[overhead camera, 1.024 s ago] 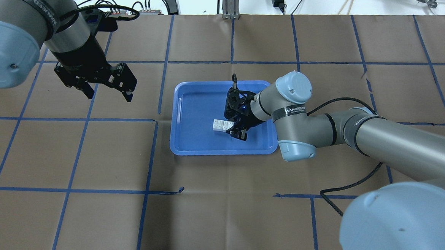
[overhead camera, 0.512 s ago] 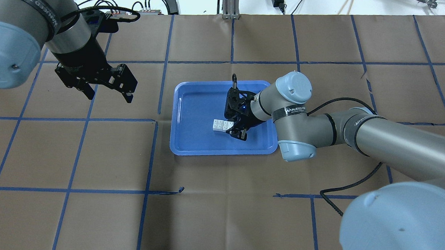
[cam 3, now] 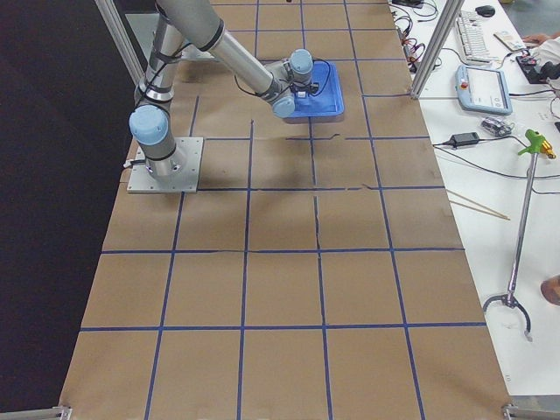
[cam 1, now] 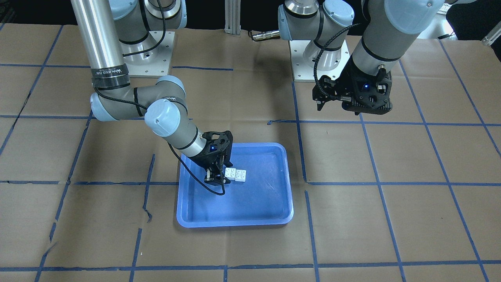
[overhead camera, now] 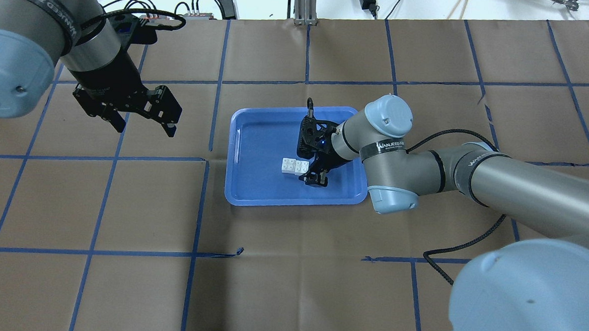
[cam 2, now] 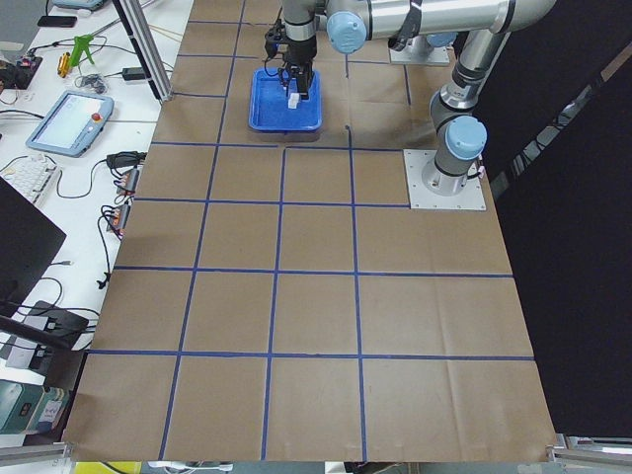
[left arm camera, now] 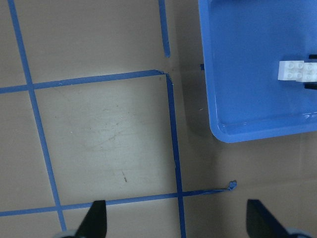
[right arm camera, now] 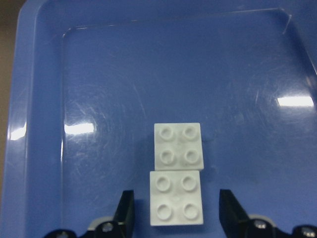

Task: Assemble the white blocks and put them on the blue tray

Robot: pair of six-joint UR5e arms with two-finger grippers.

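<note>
Right wrist-mounted: white blocks (right arm camera: 177, 173) touching edge to edge on blue tray (right arm camera: 44, 124); right hand (right arm camera: 176, 210) spread, straddling nearer block, gaps both sides. Left hand (overhead camera: 145, 126) spread over worktop (overhead camera: 121, 202), tray's 9 o'clock in overhead.

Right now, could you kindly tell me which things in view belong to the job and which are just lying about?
Job: white blocks, together in the blue tray; right gripper, open around one block; left gripper, open.
Lying about: teach pendant, keyboard, grabber tool on the side benches.
</note>
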